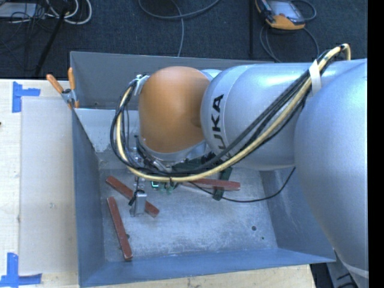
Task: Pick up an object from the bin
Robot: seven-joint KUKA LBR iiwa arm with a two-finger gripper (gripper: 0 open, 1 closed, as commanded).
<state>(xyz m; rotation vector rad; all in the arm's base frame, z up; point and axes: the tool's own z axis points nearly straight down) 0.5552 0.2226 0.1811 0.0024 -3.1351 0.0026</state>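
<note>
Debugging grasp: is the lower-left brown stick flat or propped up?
Flat: the brown stick lies full length on the bin floor.

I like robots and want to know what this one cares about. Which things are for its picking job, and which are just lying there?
For the job: the pincer; the slanted brown stick right under it; the grey bin.
Just lying about: the long brown stick at the front left; the other brown stick beside the arm.
</note>
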